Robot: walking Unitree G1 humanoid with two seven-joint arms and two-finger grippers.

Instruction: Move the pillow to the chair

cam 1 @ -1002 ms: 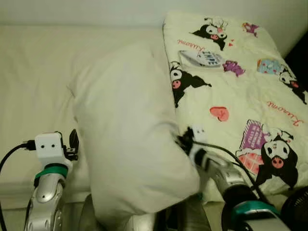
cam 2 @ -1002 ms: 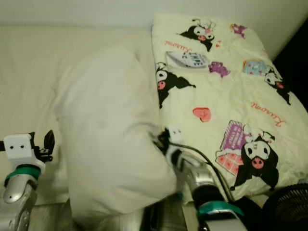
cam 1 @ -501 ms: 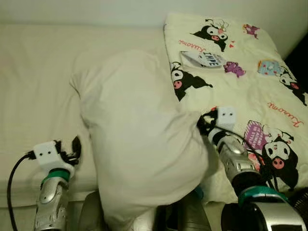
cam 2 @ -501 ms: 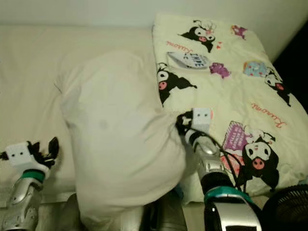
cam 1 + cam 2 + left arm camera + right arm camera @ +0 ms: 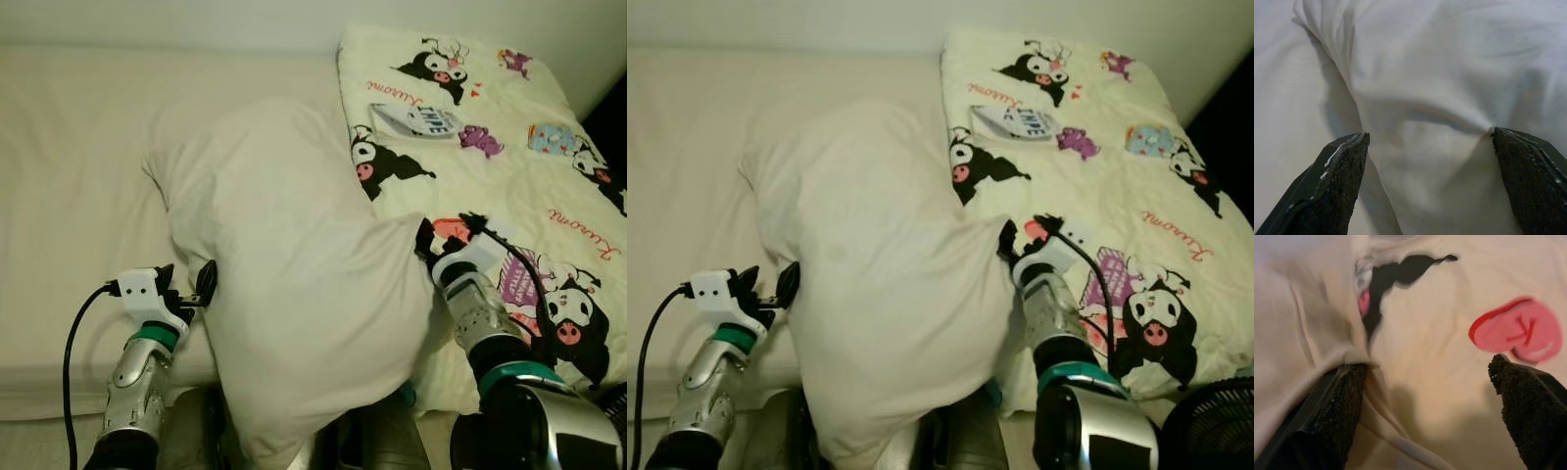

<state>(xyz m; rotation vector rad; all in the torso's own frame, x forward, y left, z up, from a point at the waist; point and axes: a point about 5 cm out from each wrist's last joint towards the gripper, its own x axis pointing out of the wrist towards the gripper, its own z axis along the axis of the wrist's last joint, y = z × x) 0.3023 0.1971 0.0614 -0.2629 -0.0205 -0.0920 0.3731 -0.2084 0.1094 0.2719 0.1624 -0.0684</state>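
Your large, soft cream fabric pillow [image 5: 294, 294] lies on the pale bed [image 5: 69, 176], its long axis running from the far left corner down toward you, overlapping the cartoon-print quilt [image 5: 490, 147]. The left gripper [image 5: 186, 284] and right gripper [image 5: 441, 235] flank it, each spread wide with one finger pressing cloth and nothing clamped. Lift like this and it will likely sag and slip out.

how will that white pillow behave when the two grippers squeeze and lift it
The pillow will probably sag and fold: it already bulges and creases between the left gripper and right gripper. It looks light for its bulk. Its smooth cover may slip between the open fingers.
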